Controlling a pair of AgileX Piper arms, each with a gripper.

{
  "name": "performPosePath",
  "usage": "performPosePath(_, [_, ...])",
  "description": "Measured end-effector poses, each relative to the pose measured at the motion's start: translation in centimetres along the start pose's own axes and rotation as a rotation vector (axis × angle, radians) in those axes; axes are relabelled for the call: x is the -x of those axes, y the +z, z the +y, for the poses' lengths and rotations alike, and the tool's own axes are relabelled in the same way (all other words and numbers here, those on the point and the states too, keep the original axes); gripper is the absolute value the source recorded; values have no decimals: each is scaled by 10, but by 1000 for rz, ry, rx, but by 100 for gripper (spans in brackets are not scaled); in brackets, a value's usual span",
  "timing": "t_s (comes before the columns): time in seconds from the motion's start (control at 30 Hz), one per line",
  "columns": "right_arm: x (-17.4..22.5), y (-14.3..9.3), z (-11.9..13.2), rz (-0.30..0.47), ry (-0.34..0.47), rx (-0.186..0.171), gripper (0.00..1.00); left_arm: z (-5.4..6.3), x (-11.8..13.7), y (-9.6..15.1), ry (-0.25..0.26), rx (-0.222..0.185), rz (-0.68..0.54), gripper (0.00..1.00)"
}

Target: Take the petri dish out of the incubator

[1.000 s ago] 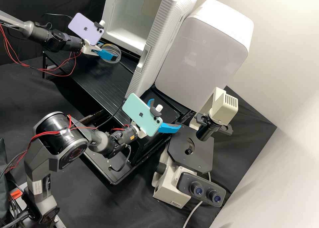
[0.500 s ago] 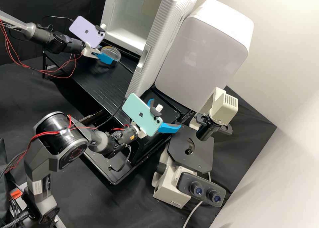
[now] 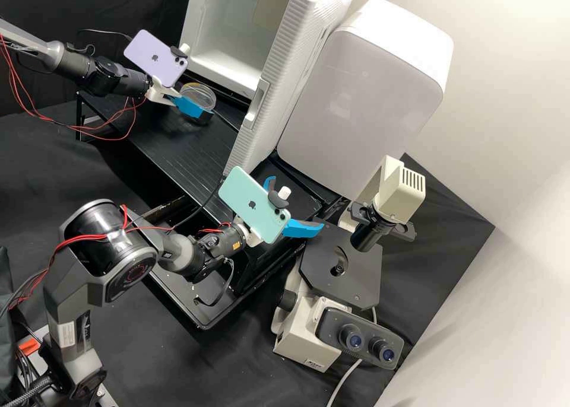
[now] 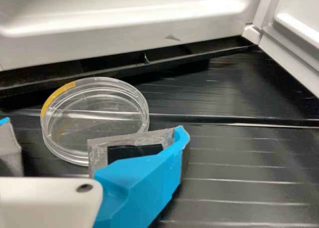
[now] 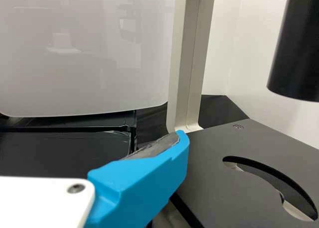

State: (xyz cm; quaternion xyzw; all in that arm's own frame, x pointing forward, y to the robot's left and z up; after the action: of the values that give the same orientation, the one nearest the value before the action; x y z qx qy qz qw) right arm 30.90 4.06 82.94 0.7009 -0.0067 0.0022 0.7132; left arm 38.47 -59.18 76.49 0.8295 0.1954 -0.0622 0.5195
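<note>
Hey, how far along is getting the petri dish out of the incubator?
Done: the petri dish is outside the open incubator, apparently resting on the black bench before it. In hand: the left gripper sits open at the dish's near rim. Left: probably just backing the arm away.

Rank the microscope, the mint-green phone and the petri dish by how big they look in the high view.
1. microscope
2. mint-green phone
3. petri dish, clearly smallest, though it sits farther from the camera.

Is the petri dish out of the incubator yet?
Out: the petri dish lies over the black shelf, in front of the open incubator.
</note>
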Motion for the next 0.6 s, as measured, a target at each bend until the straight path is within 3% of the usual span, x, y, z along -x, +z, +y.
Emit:
performPosePath(0.47, [0, 0, 0, 0, 0, 0, 100, -5, 0, 3, 34, 12, -24, 100])
performPosePath(0.6, [0, 0, 0, 0, 0, 0, 100, 2, 0, 6, 52, 20, -34, 100])
